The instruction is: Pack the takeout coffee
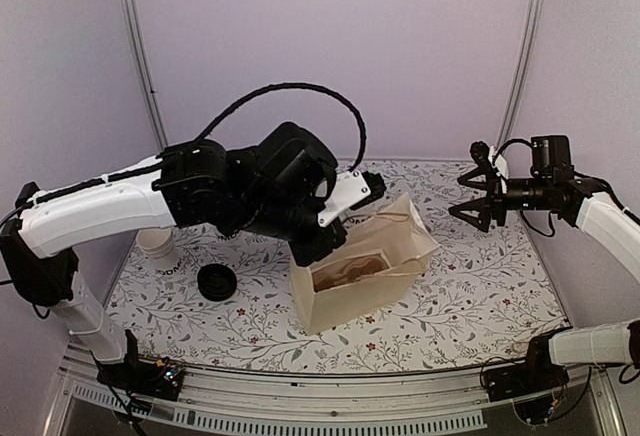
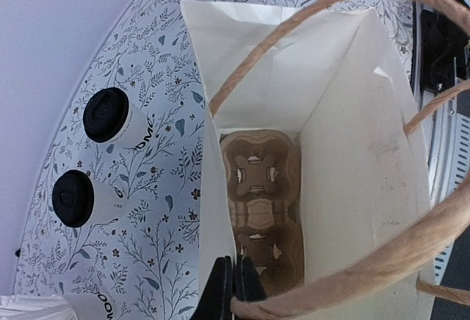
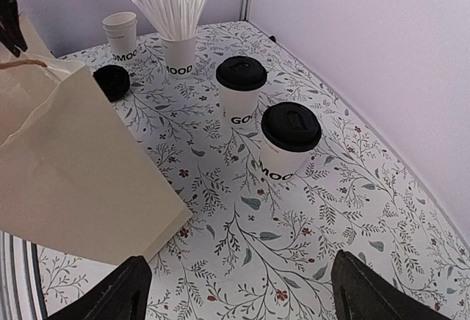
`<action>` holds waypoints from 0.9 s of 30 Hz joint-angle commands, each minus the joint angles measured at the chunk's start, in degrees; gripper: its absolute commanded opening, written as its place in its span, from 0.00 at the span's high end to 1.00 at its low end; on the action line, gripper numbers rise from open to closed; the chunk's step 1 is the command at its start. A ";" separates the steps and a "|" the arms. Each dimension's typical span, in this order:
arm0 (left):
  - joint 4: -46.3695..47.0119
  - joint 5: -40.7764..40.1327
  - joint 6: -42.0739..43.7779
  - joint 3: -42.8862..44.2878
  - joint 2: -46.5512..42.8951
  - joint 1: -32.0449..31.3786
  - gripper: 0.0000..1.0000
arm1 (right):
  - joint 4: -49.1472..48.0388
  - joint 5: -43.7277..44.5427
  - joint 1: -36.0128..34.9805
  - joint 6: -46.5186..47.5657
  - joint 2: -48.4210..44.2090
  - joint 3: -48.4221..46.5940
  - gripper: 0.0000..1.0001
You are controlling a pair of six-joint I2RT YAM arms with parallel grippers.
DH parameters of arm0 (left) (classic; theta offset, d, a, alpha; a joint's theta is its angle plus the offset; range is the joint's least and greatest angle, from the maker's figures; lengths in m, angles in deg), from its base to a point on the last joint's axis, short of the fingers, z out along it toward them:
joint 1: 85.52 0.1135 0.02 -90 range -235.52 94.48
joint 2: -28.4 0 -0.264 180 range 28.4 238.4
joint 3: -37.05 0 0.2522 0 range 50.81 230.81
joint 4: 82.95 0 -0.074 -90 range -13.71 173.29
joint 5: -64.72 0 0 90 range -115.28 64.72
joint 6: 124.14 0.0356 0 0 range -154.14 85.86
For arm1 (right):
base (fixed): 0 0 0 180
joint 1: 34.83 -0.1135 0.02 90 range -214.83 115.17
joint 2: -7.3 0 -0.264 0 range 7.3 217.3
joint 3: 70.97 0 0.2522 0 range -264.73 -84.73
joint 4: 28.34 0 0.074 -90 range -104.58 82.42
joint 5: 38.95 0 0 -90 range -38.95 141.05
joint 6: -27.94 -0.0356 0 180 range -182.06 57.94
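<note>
- Paper bag, tilted, mouth open, with two twine handles.
- Brown pulp carrier lying at the bag's bottom.
- Stack of lidless white cups by the table's left edge.
- Cup of white sticks just beside the stack.
- Loose black lid on the floral cloth, near the bag.

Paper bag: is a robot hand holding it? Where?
Yes: the left gripper pinches the paper bag at its top edge, by the rope handle. The right gripper holds nothing.
</note>
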 commanded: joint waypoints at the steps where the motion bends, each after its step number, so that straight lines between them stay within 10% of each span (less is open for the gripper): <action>1: -0.15 -15.88 -3.08 -1.89 0.11 -7.55 1.00 | -1.07 0.04 0.36 0.12 0.67 0.92 0.12; 8: -4.69 -29.38 -6.38 1.33 5.58 -19.15 1.00 | -1.16 0.31 0.34 0.23 0.79 1.11 0.12; 27: -16.15 -23.92 -18.20 17.91 15.90 -29.79 1.00 | -0.13 -1.25 0.54 -0.04 0.74 0.56 0.12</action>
